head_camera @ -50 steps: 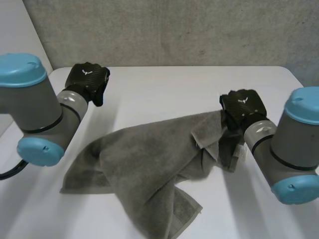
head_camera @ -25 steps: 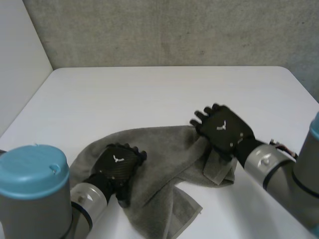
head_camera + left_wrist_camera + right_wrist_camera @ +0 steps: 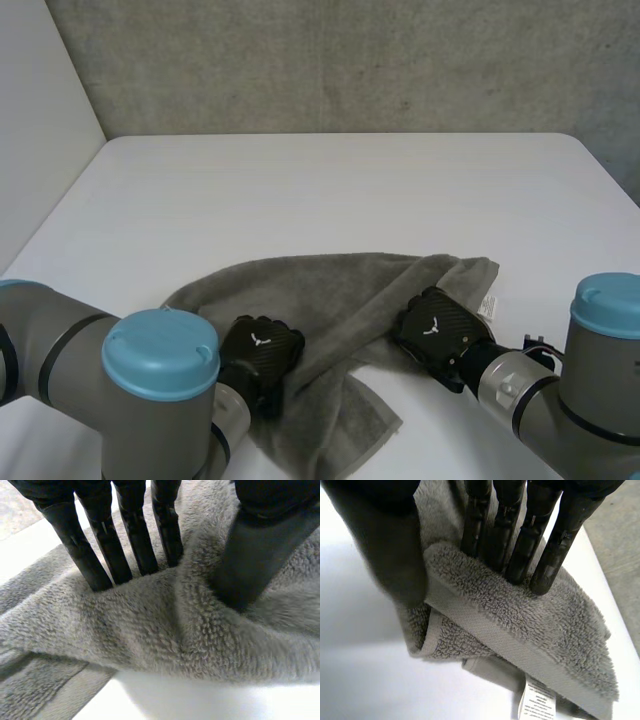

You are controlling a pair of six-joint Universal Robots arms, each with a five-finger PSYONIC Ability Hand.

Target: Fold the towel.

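In the head view, you are looking at the towel (image 3: 330, 290) lying crumpled on the near half of the table (image 3: 300, 190). Your left hand (image 3: 262, 352) is sitting on its near-left part. Your right hand (image 3: 437, 327) is on its right end, just beside the label (image 3: 489, 305).

In the left wrist view, your fingers (image 3: 135, 535) and thumb (image 3: 255, 555) are pinching a raised ridge of towel between them.

In the right wrist view, your fingers (image 3: 520, 540) and thumb (image 3: 395, 555) are open around a doubled hemmed edge, with the label hanging below it.
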